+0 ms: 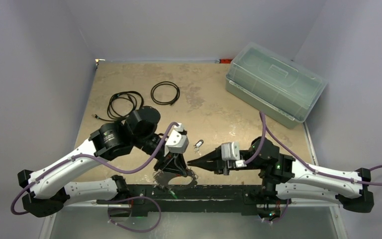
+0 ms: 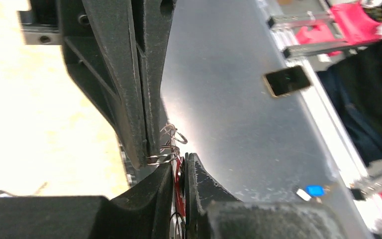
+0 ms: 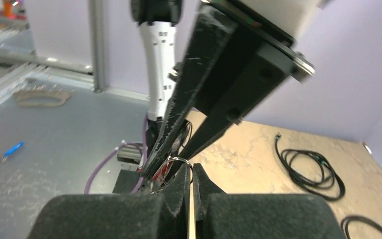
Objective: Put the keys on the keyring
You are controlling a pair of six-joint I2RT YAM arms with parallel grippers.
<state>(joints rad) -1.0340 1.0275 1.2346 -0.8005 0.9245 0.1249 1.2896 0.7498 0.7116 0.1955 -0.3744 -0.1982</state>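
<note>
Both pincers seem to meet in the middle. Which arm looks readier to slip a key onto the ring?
Probably the left. The left pincer is slightly open around a red key right beside the keyring, while the right pincer only clamps the keyring in place.

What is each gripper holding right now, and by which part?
Left gripper is slightly open around a red key at its red head; right gripper is shut on the wire keyring at its rim.

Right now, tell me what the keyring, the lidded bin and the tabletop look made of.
Keyring: thin coiled wire, likely steel, glinting silver. Lidded bin: translucent plastic, probably; pale green, glossy. Tabletop: mottled tan board, matte, perhaps cork or particleboard.
</note>
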